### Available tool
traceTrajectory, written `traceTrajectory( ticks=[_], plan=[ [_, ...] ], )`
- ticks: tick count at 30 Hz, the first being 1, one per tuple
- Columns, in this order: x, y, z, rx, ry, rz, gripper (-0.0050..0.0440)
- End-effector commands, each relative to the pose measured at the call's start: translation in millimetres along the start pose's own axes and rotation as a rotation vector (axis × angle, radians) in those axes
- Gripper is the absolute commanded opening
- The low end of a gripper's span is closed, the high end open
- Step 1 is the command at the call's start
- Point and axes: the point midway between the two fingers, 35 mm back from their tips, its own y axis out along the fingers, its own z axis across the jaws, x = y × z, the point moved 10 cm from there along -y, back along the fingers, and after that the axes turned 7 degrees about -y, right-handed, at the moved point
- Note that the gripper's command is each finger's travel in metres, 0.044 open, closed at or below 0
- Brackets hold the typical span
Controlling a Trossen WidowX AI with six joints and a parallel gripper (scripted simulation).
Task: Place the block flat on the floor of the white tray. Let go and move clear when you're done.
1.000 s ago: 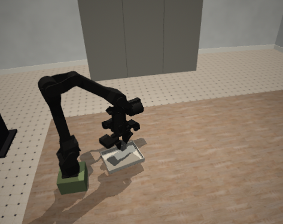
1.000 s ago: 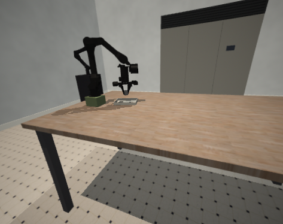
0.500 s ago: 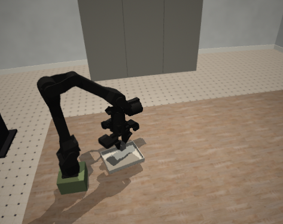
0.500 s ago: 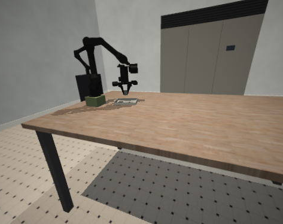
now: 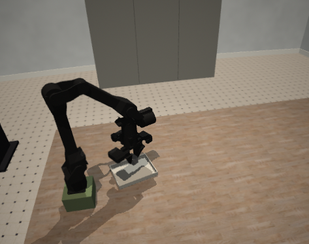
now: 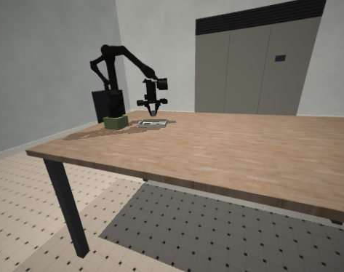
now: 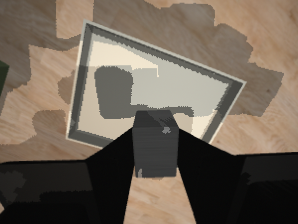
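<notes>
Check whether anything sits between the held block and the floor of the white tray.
Nothing visible does. The end effector holds the dark block above the white tray, and the tray floor below shows only shadow, no other object.
</notes>
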Motion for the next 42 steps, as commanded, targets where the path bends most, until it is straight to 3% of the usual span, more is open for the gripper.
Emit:
traceTrajectory(
  ticks=[1,14,42],
  plan=[
    [0.1,5.4,-0.4,-0.005,0.005,0.005,0.0],
    [1.3,41.1,-1.1,-0.005,0.005,0.005,0.0],
    [1.5,47.9,-1.2,-0.005,0.005,0.005,0.0]
  ],
)
